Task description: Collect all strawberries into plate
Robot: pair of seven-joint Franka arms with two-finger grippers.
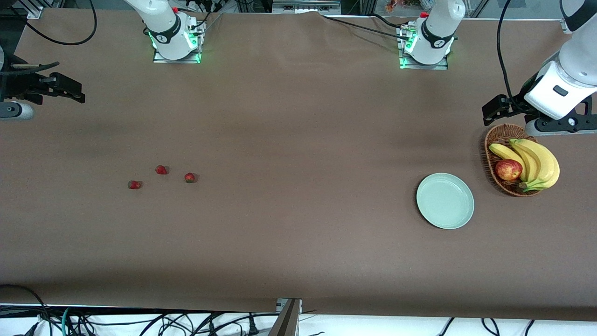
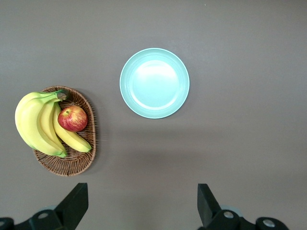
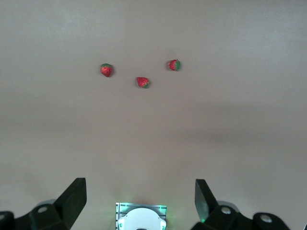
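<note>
Front view, three strawberries [image 1: 161, 170] in loose triangle, caps unreadable

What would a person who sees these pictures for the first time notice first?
Probably the bright fruit: a wicker basket with bananas and a red apple sits at the left arm's end of the table. The empty mint-green plate lies beside it, nearer to the front camera. Three strawberries lie apart on the brown table toward the right arm's end.
</note>
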